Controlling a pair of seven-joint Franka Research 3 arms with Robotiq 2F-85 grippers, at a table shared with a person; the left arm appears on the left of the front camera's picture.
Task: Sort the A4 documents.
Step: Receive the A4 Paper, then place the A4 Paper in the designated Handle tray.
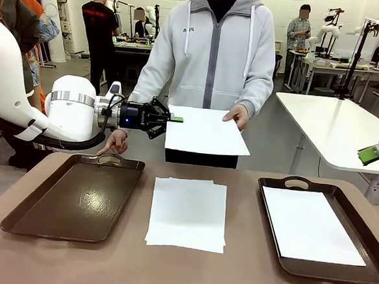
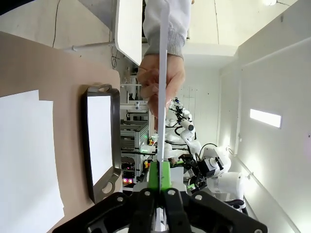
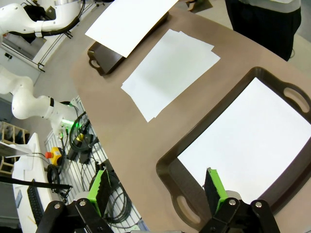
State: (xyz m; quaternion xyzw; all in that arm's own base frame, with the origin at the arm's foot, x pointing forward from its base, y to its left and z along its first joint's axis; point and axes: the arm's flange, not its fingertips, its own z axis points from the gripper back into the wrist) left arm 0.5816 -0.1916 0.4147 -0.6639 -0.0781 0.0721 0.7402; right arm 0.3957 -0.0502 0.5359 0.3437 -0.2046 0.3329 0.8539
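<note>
My left gripper (image 1: pixel 176 119) is shut on the left edge of a white A4 sheet (image 1: pixel 206 131) held level above the table's far edge. A person's hand (image 1: pixel 237 116) grips the sheet's right edge. In the left wrist view the shut gripper (image 2: pixel 159 177) pinches the sheet (image 2: pixel 163 73), seen edge-on. A small stack of A4 sheets (image 1: pixel 188 213) lies mid-table between two dark brown trays. The left tray (image 1: pixel 75 199) is bare; the right tray (image 1: pixel 279 252) holds one sheet (image 1: pixel 310 225). My right gripper (image 3: pixel 158 189) hangs open above the right tray's (image 3: pixel 167 167) near corner, holding nothing.
The person stands at the far side, their other hand (image 1: pixel 114 143) resting on the left tray's far handle. My right gripper's green pads (image 1: pixel 373 153) show at the right edge. A white table (image 1: pixel 340 126) stands behind on the right.
</note>
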